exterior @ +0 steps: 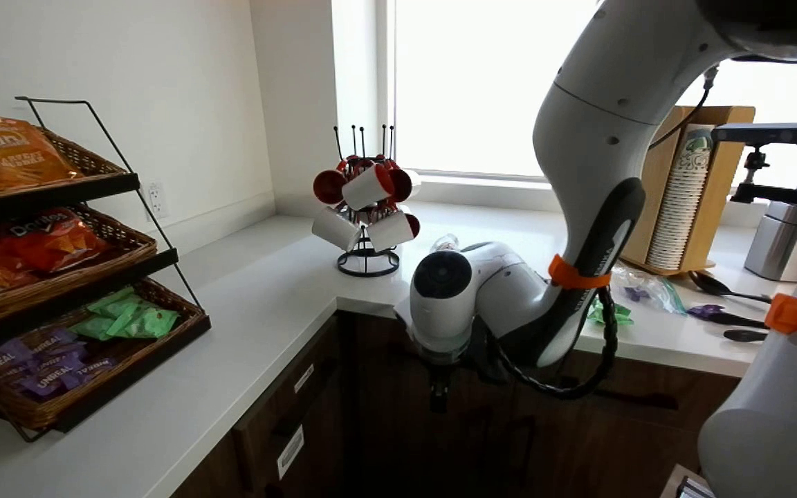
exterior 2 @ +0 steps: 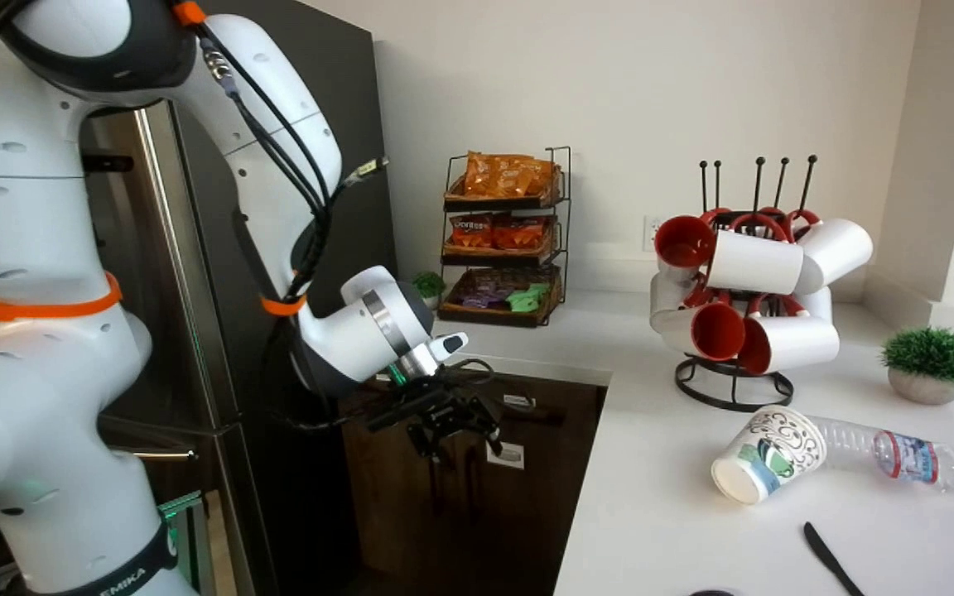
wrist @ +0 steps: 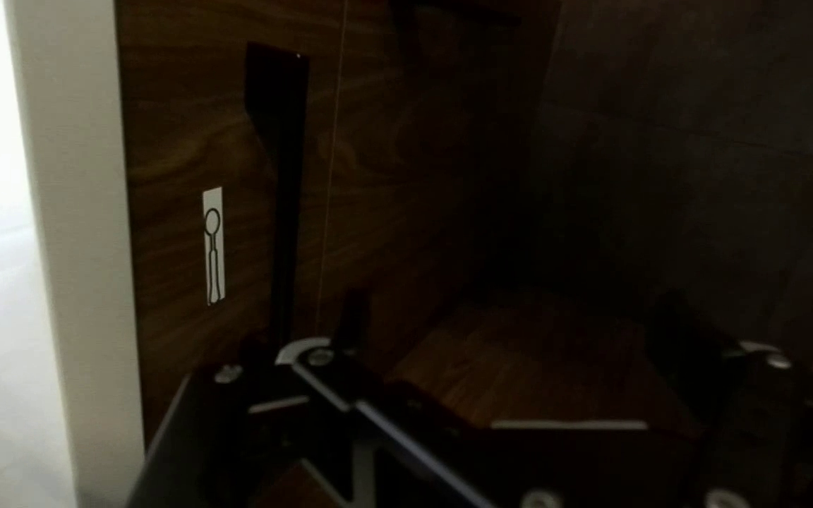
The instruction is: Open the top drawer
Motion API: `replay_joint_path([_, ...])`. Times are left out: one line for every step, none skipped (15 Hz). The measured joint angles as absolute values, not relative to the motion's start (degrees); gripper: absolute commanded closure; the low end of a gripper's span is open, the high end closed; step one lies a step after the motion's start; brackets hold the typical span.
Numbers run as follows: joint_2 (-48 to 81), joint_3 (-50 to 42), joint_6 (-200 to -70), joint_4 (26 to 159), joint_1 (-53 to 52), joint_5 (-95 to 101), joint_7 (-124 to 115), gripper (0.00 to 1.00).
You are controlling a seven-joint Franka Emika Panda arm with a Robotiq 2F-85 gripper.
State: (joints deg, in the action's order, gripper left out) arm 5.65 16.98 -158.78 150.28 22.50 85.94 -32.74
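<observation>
- Top drawer [wrist: 191, 144] lies along the left of the wrist view, turned sideways: a dark brown wood front just under the edge of the white table [wrist: 85, 212], looking closed.
- Its front bears a white label [wrist: 214, 247] with a spoon drawn on it, beside a long dark handle [wrist: 290, 190].
- Fingers [wrist: 354, 323] at the bottom of the wrist view are spread wide, with dim brown wood visible between them; I cannot tell whether they touch the handle.
- Robot arm [exterior: 589, 152] bends down in both exterior views, and the fingers hang in front of dark cabinets [exterior 2: 394, 505].
- White mugs [exterior 2: 754, 261] with red insides hang on a black rack [exterior 2: 729, 404] on the table.
- Snack rack [exterior: 137, 370] with 3 baskets of packets stands on the table as well.
- Paper cup [exterior 2: 771, 455] lies on its side near a clear bottle [exterior 2: 912, 455] in an exterior view, with a black knife [exterior 2: 831, 559] closer to the camera and a potted plant [exterior 2: 934, 368] behind.
- Wooden holder [exterior: 712, 213] with stacked cups [exterior: 679, 200] stands behind the robot arm.
</observation>
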Motion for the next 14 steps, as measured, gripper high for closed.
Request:
replay_joint_path([7.6,16.4,-158.7,148.8,22.5,88.0,-34.0,0.0])
replay_joint_path([9.5,15.8,-158.6,147.2,22.5,90.0,-35.0,0.0])
replay_joint_path([11.3,15.2,-158.4,145.6,22.5,91.5,-35.5,0.0])
replay_joint_path([12.9,14.7,-158.4,144.2,22.5,92.3,-35.7,0.0])
replay_joint_path([14.2,14.5,-158.4,143.2,22.5,92.6,-35.7,0.0])
replay_joint_path([15.0,14.4,-158.3,142.6,22.5,92.8,-35.7,0.0])
replay_joint_path([15.4,14.4,-158.3,142.3,22.5,92.8,-35.7,0.0])
replay_joint_path([15.5,14.4,-158.3,142.3,22.5,92.8,-35.7,0.0])
replay_joint_path([15.5,14.4,-158.3,142.3,22.5,92.8,-35.7,0.0])
replay_joint_path([15.5,14.4,-158.3,142.3,22.5,92.8,-35.7,0.0])
replay_joint_path([15.5,14.4,-158.3,142.3,22.5,92.8,-35.7,0.0])
replay_joint_path([15.5,14.4,-158.3,142.2,22.5,92.8,-35.7,0.0])
replay_joint_path([15.5,14.4,-158.3,142.0,22.5,92.8,-35.8,0.0])
replay_joint_path([15.5,14.4,-158.3,141.7,22.5,92.8,-35.9,0.0])
